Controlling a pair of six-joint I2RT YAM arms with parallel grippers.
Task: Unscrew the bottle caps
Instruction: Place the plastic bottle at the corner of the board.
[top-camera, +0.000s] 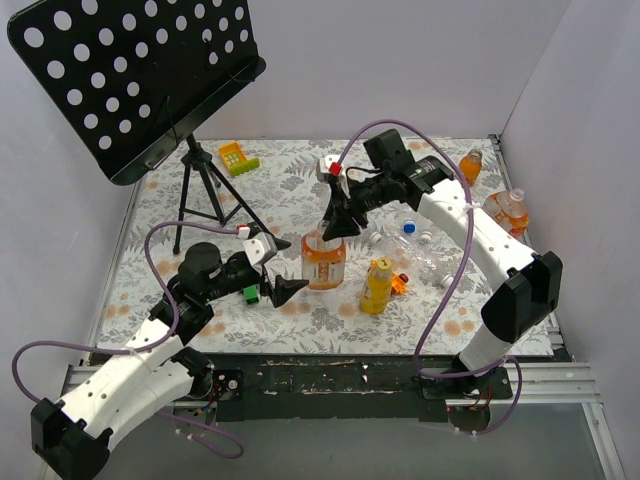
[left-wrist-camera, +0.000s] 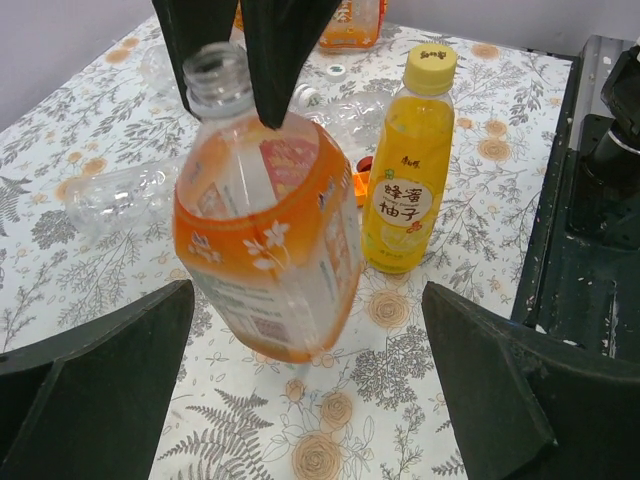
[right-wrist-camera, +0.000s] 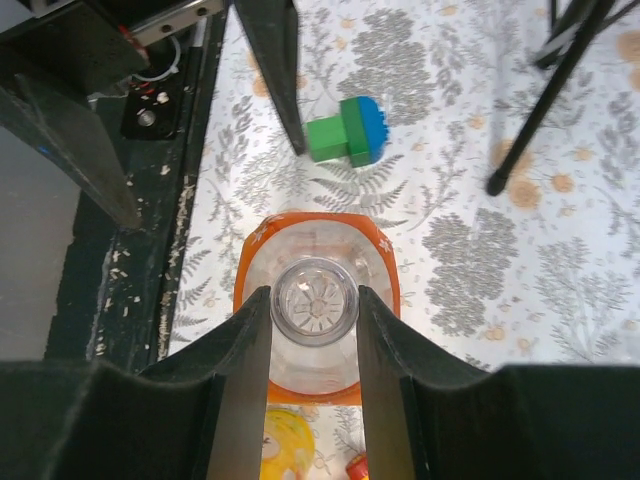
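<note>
Since our left claw (left-wrist-camera: 308, 300) stands wide, its two halves well apart on either side of the orange-labelled clear plastic drink bottle (left-wrist-camera: 265, 220) and touching nothing, we judge that the bottle has no brace low down. It hangs in the air above the floral-patterned surface (left-wrist-camera: 480, 200) with its threaded mouth bare; we cannot tell where its cap lies. Our right claw (right-wrist-camera: 314, 298) is drawn narrow on the neck from above, pressed against both sides. If that claw twists or lets go, the unbraced bottle may tip or fall and spill whatever it holds; we cannot tell how full it is. Just beside it stands the slim yellow plastic juice bottle (left-wrist-camera: 412, 170), its round yellow screw cap (left-wrist-camera: 432, 62) on. A falling neighbour or a sweeping arm could knock it over before we grip it. Farther off, by the right wall, a small orange bottle (top-camera: 470, 166) seems capped too.
</note>
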